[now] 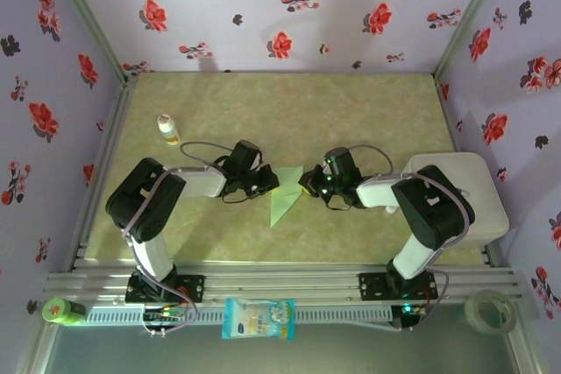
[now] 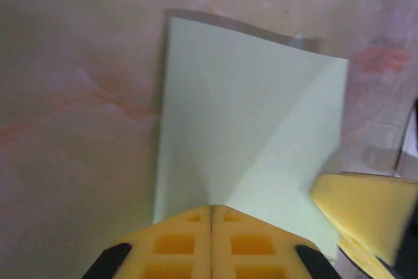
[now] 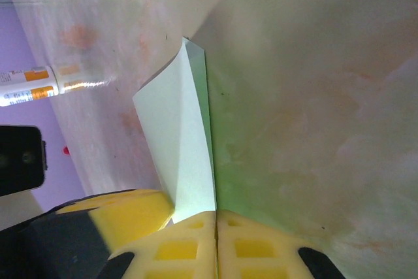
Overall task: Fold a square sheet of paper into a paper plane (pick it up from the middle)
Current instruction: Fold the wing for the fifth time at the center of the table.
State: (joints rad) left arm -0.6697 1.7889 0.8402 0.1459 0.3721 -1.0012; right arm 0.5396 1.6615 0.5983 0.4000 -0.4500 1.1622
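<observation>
Probably lab test cell: floral-papered enclosure walls point(image 1: 202, 6), aluminium frame rail point(image 1: 289, 285).

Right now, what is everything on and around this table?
sheet of paper: one, pale mint-green, part-folded, table centre.
bottle: one, white, far left of the table.
box: one, white, right edge.
packet: one, white and blue, near rail.
tape roll: one, clear, near right corner.
round object: one, green, near left corner.
left hand: one, yellow pads, shut on the paper.
right hand: one, yellow pads, shut on the paper too.
</observation>
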